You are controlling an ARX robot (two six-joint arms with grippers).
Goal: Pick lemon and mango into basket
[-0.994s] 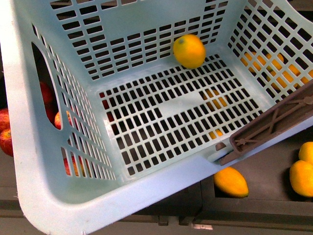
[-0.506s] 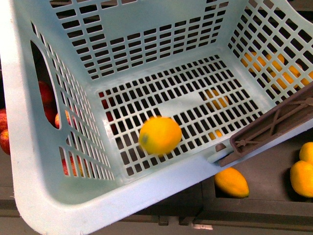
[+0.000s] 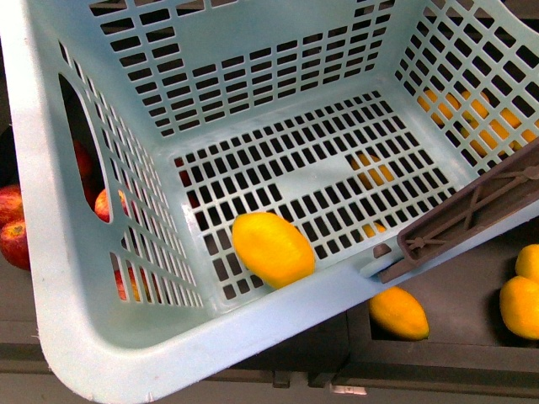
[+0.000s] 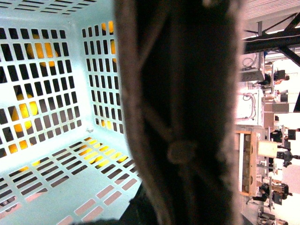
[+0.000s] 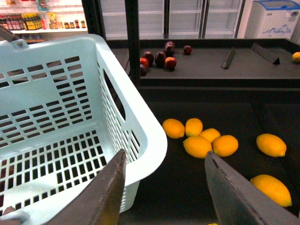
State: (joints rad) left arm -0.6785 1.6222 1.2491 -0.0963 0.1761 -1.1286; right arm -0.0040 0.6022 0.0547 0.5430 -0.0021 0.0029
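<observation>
The light aqua basket (image 3: 76, 278) fills the front view, tilted, with a yellow lemon (image 3: 271, 249) lying on its slotted floor against the near wall. The brown swing handle (image 3: 472, 210) crosses the basket's right rim. In the left wrist view that handle (image 4: 187, 93) fills the middle, and my left gripper (image 4: 154, 213) is shut on it, its jaws mostly hidden. My right gripper (image 5: 161, 187) hangs open and empty beside the basket's rim (image 5: 150, 136), above a dark shelf. The mango is out of view.
Several loose yellow fruits (image 5: 204, 140) lie on the dark shelf to the right of the basket, two more (image 3: 397, 312) below its near corner. Red apples (image 3: 13, 227) sit left of the basket, others (image 5: 157, 58) on a farther shelf behind a black post (image 5: 132, 42).
The lemon has gone from the basket's far right corner across the floor to the near wall, where it now lies. The basket has shifted only slightly.
</observation>
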